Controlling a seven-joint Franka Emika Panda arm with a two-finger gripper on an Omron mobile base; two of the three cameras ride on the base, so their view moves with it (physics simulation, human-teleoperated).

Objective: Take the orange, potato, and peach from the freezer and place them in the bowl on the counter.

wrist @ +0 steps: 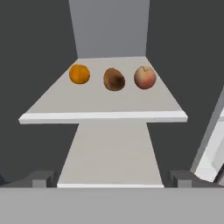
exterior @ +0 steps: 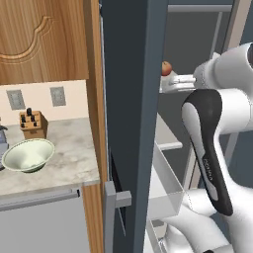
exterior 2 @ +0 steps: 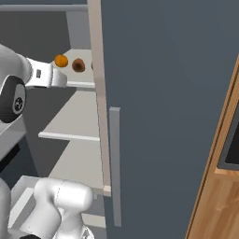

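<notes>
Nearest the camera on the hand, the gripper [wrist: 112, 179] shows two dark fingertips [wrist: 40, 178] set wide apart at the bottom corners, jaws fully open and holding nothing. Beyond them lies a lower light grey shelf, then the upper shelf [wrist: 105, 116] of the freezer [exterior: 133, 99], whose white front edge crosses the view. On that upper shelf, toward its back, three things sit in a row, apart from one another: the orange [wrist: 79, 74] at the left, the potato [wrist: 114, 79] in the middle, the peach [wrist: 145, 77] at the right. All three lie ahead of and above the open jaws, well apart from them; the potato sits closest to the line between the fingertips, so a straight reach probably meets it first. None has a marked long axis, though the potato looks slightly taller than wide.

From the right base view the orange [exterior 2: 61, 60] and potato [exterior 2: 78, 65] show beside the arm's white wrist. The left base view gives the peach [exterior: 166, 67] past the freezer's edge, and also the bowl [exterior: 28, 154], empty on the counter [exterior: 69, 158], left of the freezer.
</notes>
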